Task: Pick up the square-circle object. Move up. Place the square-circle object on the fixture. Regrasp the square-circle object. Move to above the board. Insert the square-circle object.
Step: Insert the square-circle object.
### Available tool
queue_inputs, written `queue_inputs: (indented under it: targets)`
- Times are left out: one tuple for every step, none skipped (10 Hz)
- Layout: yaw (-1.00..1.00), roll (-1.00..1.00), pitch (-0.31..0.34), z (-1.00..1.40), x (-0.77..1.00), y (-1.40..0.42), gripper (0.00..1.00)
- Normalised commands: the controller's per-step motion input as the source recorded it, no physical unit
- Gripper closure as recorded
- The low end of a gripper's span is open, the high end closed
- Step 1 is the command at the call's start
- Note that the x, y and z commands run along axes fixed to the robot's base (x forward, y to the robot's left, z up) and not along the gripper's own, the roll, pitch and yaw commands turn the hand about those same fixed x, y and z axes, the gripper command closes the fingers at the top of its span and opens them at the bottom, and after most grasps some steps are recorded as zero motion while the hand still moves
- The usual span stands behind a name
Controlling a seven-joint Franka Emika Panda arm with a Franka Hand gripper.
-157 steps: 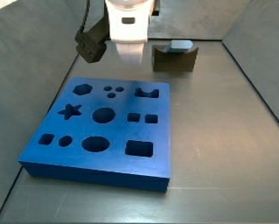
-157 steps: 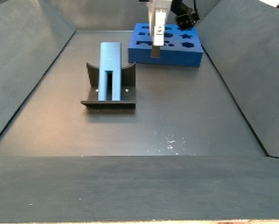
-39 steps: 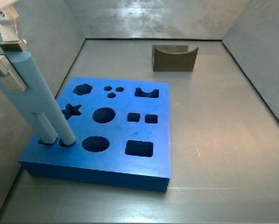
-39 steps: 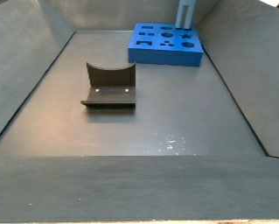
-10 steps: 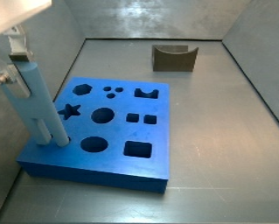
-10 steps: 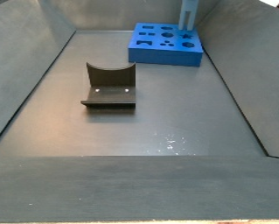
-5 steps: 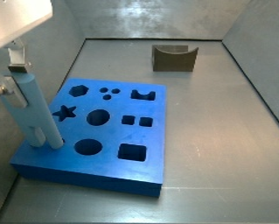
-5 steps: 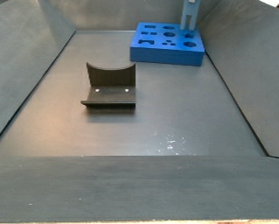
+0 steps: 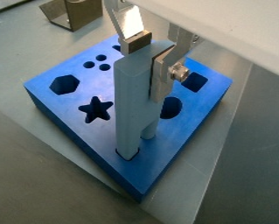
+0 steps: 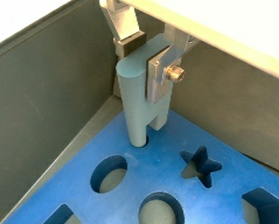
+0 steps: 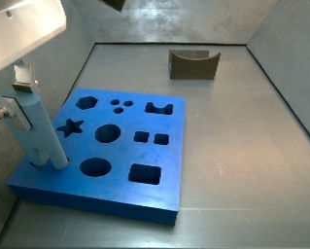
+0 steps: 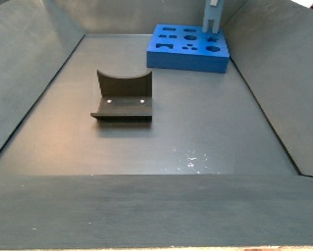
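End effector [image 9: 151, 59] pinching the upper end of the square-circle object [image 9: 135, 105], which stands upright with its lower end entered in a hole at the near corner of the board [image 9: 72, 109]; silver fingers [image 9: 169, 63] press on opposite faces of the pale peg. The step in hand is judged to be the insertion, partly made. To do it well, the peg should be kept vertical and pushed straight down along its own axis, with no sideways load that could drag the board across the worktop [image 11: 235, 126] or jam the peg against the hole's edge; release should wait until the peg is seated.

Largest to smallest, by view: a side view shows the whole board, its holes and its skew to the enclosure walls, with the peg [image 11: 38, 131] at its left edge and the empty fixture [image 11: 193, 64] well apart at the back. A side view from the opposite end places the fixture [image 12: 122, 97] in front and the board [image 12: 189, 49] far behind, the peg only a thin strip. Both wrist views show the grip and the peg's entry into the hole [image 10: 142, 137].
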Motion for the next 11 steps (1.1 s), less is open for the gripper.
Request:
queue_inputs:
  targets:
    - [0.03, -0.08, 0.017, -0.83, 0.00, 0.00, 1.00]
    - [0.20, -0.12, 0.003, -0.75, 0.00, 0.01, 1.00]
    - [0.45, -0.17, 0.000, -0.60, -0.01, 0.02, 1.00]
    - [0.57, -0.14, 0.000, -0.51, -0.08, 0.03, 1.00]
    - [0.60, -0.20, 0.000, -0.48, -0.13, 0.04, 1.00]
    - [0.50, -0.10, 0.000, -0.45, -0.07, 0.00, 1.00]
    - [0.45, -0.07, 0.000, -0.49, -0.10, 0.00, 1.00]
    - [0.42, -0.09, 0.000, -0.50, -0.13, 0.00, 1.00]
    - [0.26, -0.16, 0.000, -0.37, -0.26, 0.00, 1.00]
    - [0.10, -0.11, 0.000, -0.05, -0.07, 0.00, 1.00]
    - [0.00, 0.00, 0.000, 0.00, 0.00, 0.00, 1.00]
